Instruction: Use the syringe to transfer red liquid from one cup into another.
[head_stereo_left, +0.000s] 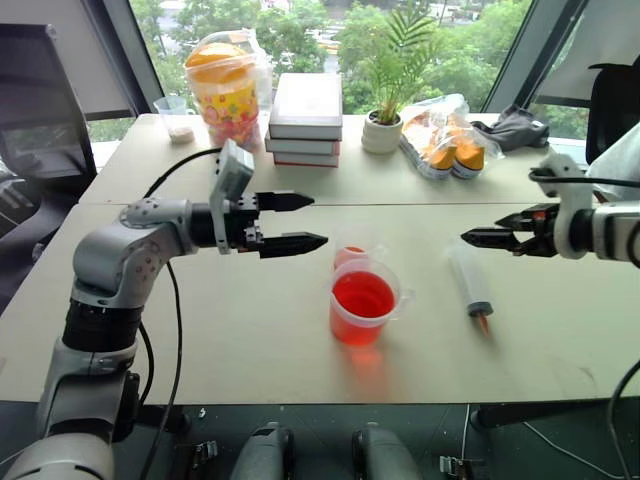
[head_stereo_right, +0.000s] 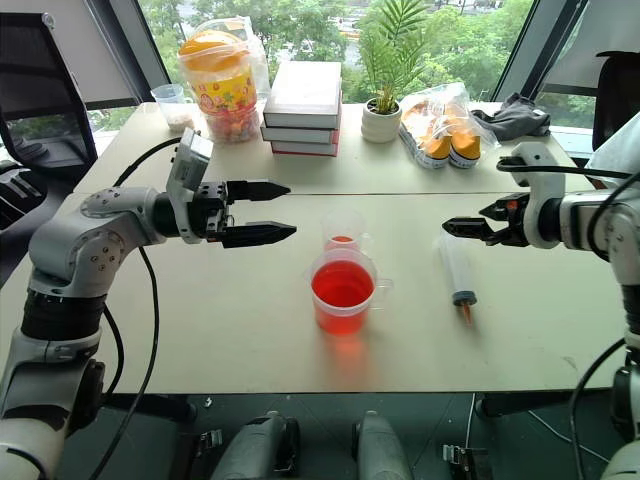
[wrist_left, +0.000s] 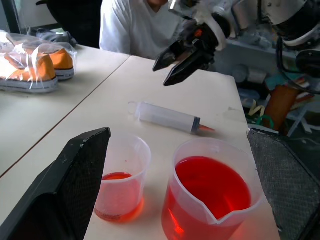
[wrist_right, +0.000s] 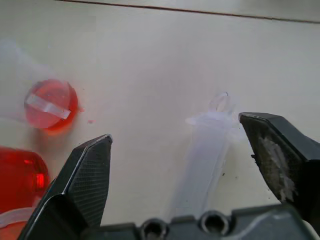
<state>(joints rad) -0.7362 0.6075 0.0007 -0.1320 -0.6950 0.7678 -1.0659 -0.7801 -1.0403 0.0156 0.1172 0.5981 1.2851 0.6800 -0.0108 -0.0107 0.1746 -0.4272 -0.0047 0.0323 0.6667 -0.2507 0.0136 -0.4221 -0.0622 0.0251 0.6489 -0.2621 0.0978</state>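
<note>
The wide clear beaker (head_stereo_left: 362, 300), nearly full of red liquid (wrist_left: 212, 182), stands mid-table. The smaller cup (head_stereo_left: 350, 252) stands just behind it, touching or nearly so, with a little red liquid (wrist_left: 119, 176) at its bottom. The syringe (head_stereo_left: 468, 280) lies flat on the table to the beaker's right, its orange tip (head_stereo_left: 483, 322) toward the near edge. My left gripper (head_stereo_left: 318, 220) hovers open to the left of the cups, pointing at them and holding nothing. My right gripper (head_stereo_left: 470, 238) is open and empty, just above the syringe's plunger end (wrist_right: 215, 112).
Along the back of the table are a stack of books (head_stereo_left: 305, 118), a potted plant (head_stereo_left: 385, 120), a snack jar (head_stereo_left: 228, 95), a small cup (head_stereo_left: 178, 118) and bagged orange items (head_stereo_left: 445, 140). A person in a white shirt (wrist_left: 135, 25) sits beyond the table's right end.
</note>
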